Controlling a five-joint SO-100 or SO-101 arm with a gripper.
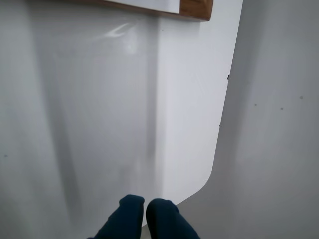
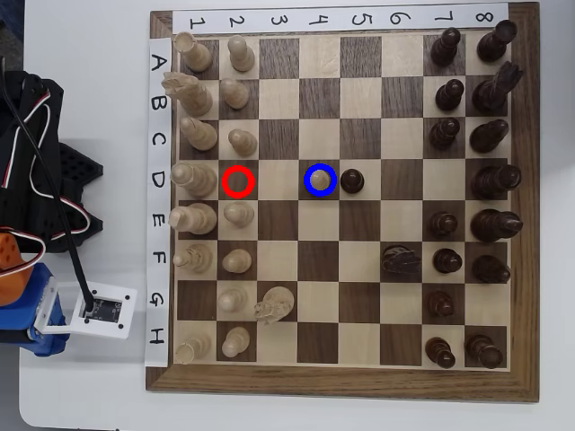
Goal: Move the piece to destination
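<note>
In the overhead view the piece (image 2: pixel 320 179), a small pale pawn, stands inside the blue ring on the destination (image 2: pixel 305 166), a dark square in row D, column 4. A dark pawn (image 2: pixel 352 180) stands on the square just to its right. The red ring (image 2: pixel 237 180) marks a dark square in column 2, and I cannot make out a piece in it. The arm (image 2: pixel 36 180) sits off the board at the left. In the wrist view my gripper (image 1: pixel 145 205) is shut, its blue fingertips (image 1: pixel 130 209) touching with nothing between them, over bare white table.
Pale pieces (image 2: pixel 193 175) fill the two left columns, and a pale knight (image 2: pixel 274 303) stands further in. Dark pieces (image 2: pixel 490 180) line the right side, with a dark knight (image 2: pixel 400 260) forward. The wrist view shows the board's wooden corner (image 1: pixel 197 10) at top and the table's rounded edge (image 1: pixel 212 174).
</note>
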